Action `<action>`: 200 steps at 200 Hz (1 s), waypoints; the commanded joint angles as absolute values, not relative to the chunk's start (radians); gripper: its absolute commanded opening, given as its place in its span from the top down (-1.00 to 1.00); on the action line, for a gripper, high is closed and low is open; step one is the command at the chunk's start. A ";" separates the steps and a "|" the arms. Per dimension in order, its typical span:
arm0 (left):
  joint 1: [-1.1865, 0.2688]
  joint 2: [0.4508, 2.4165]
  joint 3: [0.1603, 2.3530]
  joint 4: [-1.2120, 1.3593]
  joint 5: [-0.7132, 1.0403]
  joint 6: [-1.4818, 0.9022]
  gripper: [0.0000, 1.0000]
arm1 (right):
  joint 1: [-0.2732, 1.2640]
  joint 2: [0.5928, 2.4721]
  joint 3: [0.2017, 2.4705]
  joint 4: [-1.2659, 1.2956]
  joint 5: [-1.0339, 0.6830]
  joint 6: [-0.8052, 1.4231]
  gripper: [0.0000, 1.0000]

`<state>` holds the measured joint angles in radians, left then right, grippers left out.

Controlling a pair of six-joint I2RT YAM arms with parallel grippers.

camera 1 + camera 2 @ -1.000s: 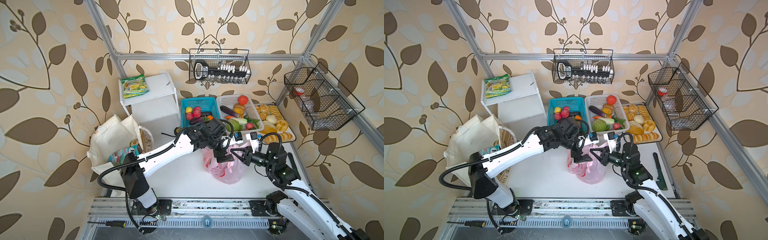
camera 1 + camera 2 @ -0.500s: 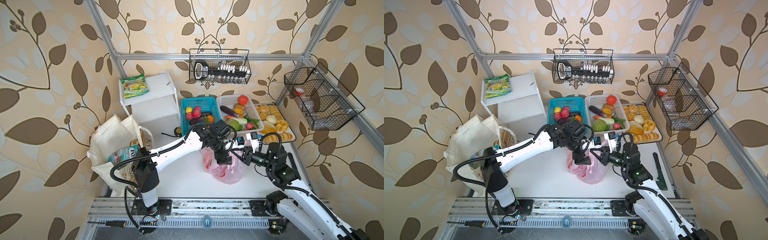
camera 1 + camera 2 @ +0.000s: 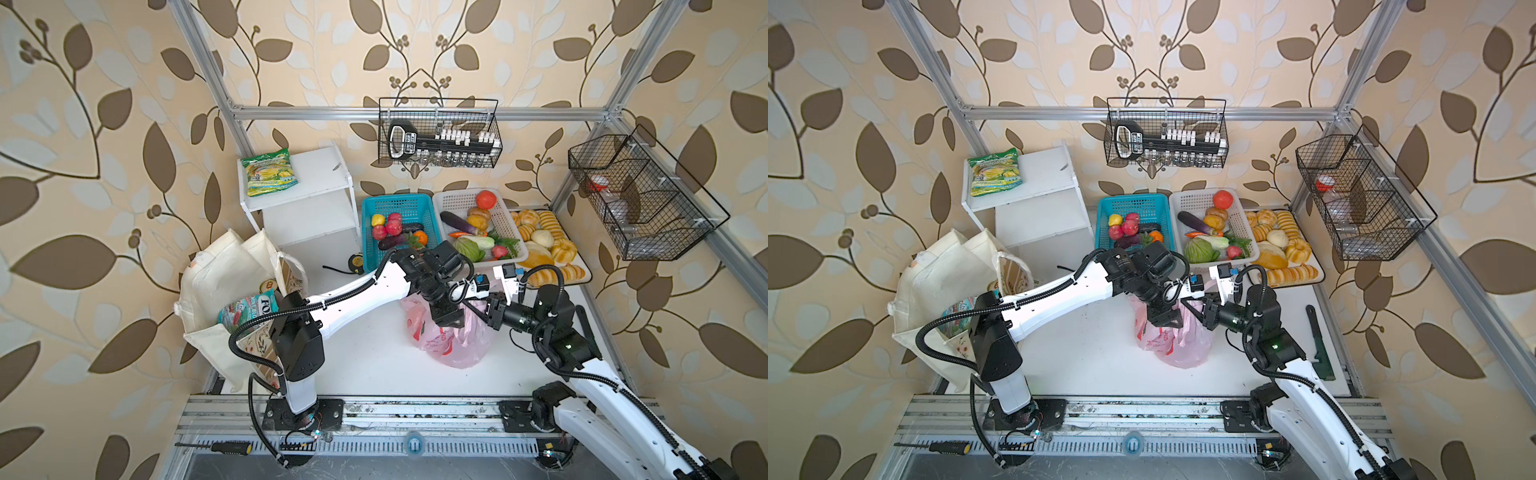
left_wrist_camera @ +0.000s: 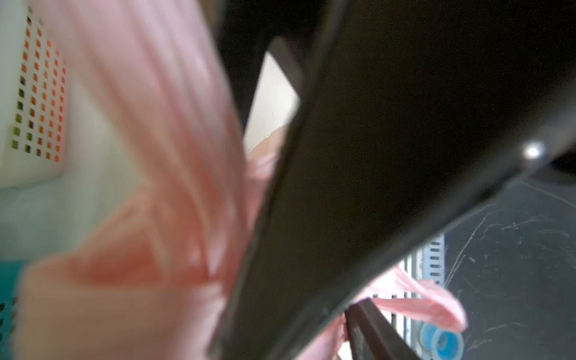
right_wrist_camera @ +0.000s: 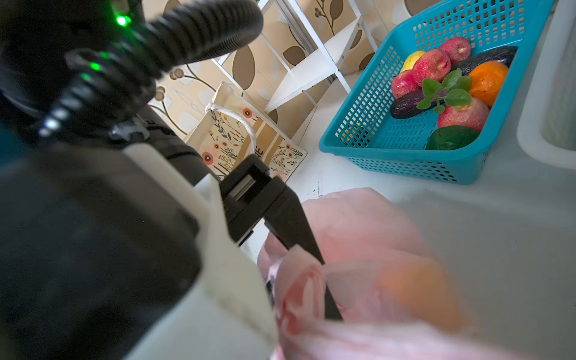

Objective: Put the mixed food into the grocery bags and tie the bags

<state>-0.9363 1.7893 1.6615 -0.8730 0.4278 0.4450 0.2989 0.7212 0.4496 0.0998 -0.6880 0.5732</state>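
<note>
The pink plastic bag (image 3: 453,349) (image 3: 1179,345) (image 5: 358,224) stands mid-table with something orange showing through it. My left gripper (image 3: 448,320) (image 3: 1165,320) points down into its bunched top; plastic lies between its jaws, and how tightly they close is unclear. My right gripper (image 3: 478,309) (image 3: 1196,309) is shut on a stretched handle of the bag. The cream tote (image 3: 220,282) (image 3: 942,274) stands at the left with a teal-red packet (image 3: 245,309) and a gold-topped can (image 3: 269,285) inside. Toy fruit (image 3: 395,226) (image 5: 436,78) lies in the teal basket (image 3: 368,232).
Behind the bag are a white basket (image 3: 511,232) of vegetables and a bread tray (image 3: 577,266). A white shelf (image 3: 307,178) carries a green-yellow packet (image 3: 270,172). A floral print is on the tote's side. A tape measure (image 3: 355,262) lies near the teal basket.
My left arm has swung right and its gripper has come down onto the pink bag's top, its jaws narrowing. The right arm has held still.
</note>
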 commanded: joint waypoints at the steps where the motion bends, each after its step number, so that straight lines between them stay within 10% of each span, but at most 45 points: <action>1: -0.946 1.792 1.689 -0.936 0.457 0.455 -0.13 | 0.285 0.712 0.484 0.137 -0.671 0.590 0.58; 58: -0.946 1.826 1.725 -1.025 0.416 0.507 -0.46 | 0.283 0.705 0.483 0.142 -0.681 0.594 0.59; 127: -0.953 1.834 1.733 -1.008 0.397 0.507 0.27 | 0.284 0.698 0.481 0.138 -0.675 0.603 0.58; 200: -0.963 1.835 1.736 -0.931 0.459 0.422 0.33 | 0.286 0.684 0.478 0.130 -0.693 0.608 0.57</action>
<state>-0.9375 1.8133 1.7100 -0.9413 0.4400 0.4534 0.2829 0.7071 0.4496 0.0841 -0.6731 0.6052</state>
